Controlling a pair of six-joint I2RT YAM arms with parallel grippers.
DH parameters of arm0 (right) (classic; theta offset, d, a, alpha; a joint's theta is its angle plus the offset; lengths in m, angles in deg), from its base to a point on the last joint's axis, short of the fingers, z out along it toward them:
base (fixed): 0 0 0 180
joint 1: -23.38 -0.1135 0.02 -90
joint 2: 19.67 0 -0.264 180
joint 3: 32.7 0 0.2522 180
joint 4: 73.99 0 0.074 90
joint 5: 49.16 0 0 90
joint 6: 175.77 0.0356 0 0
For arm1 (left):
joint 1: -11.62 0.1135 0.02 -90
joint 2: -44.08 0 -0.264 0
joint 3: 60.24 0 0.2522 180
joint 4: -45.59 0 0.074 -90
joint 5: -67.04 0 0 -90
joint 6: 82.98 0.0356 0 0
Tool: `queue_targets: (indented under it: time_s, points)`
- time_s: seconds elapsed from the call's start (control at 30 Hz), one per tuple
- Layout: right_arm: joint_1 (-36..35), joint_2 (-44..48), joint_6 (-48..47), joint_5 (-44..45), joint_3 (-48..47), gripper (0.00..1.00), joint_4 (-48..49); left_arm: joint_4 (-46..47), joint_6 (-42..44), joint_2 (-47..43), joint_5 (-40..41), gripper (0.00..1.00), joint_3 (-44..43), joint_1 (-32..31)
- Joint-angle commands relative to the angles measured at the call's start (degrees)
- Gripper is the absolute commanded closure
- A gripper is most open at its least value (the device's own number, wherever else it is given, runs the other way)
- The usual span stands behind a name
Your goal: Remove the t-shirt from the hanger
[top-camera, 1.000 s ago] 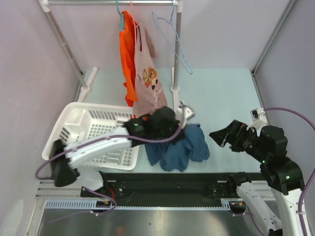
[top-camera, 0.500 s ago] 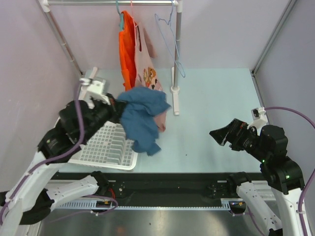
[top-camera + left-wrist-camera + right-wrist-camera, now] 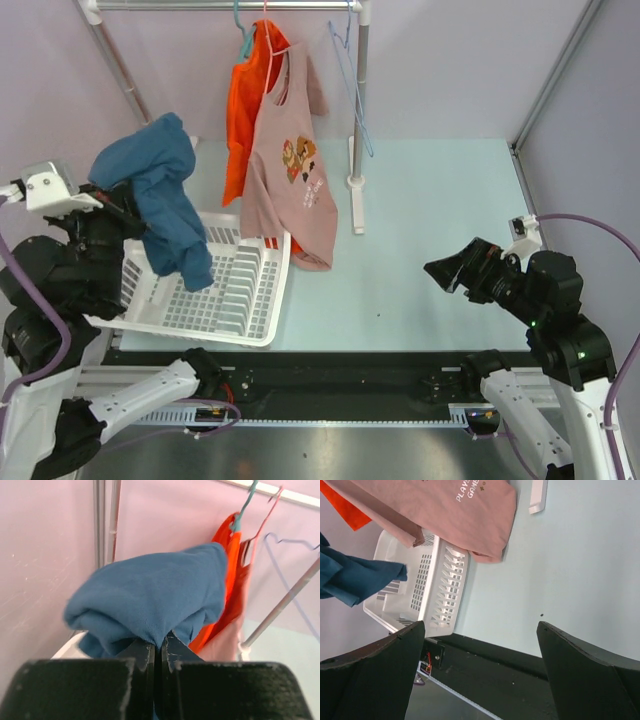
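- Our left fingers pinch the blue t-shirt at the frame's left, over the white laundry basket.
- Our right fingers stand spread wide.

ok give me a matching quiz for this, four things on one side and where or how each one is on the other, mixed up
1 blue t-shirt
2 pink t-shirt
3 white basket
4 right fingers

a spread open, holding nothing
b on the table at the left
c hanging from the rail
d clamped in the left fingers

Pairs: 1-d, 2-c, 3-b, 4-a
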Motion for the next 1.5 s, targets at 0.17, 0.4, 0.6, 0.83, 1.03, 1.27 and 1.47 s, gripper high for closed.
queue_targets:
  time_s: [0.17,0.4,0.6,0.83,1.03,1.27,1.47]
  points:
    - [0.1,-0.1,0.7,-1.6,1.0,0.00,2.9,-1.2,-16.2,-1.8,-7.6,1.00,25.2,6.9]
    - [0.1,-0.2,-0.1,-1.9,1.1,0.00,2.2,-6.2,-21.5,0.9,-12.1,0.26,27.5,15.5]
    - [0.2,-0.7,0.2,-2.3,1.6,0.00,3.2,1.9,-15.4,2.5,-25.6,0.09,16.1,15.5]
    - [0.1,-1.4,-0.2,-2.8,1.4,0.00,3.5,15.8,-14.2,14.2,-53.5,0.15,5.0,15.5]
    - [0.1,-1.4,-0.4,-3.2,0.2,0.00,3.0,18.9,-14.3,27.2,-54.4,0.16,-6.5,15.6]
    - [0.1,-1.7,-1.2,-2.8,-2.0,0.00,0.9,13.2,-15.1,41.1,-52.1,0.21,-23.0,17.9]
    - [0.1,-1.7,-1.2,-3.2,-2.8,0.00,0.5,10.9,-16.8,47.1,-49.5,0.22,-28.0,20.6]
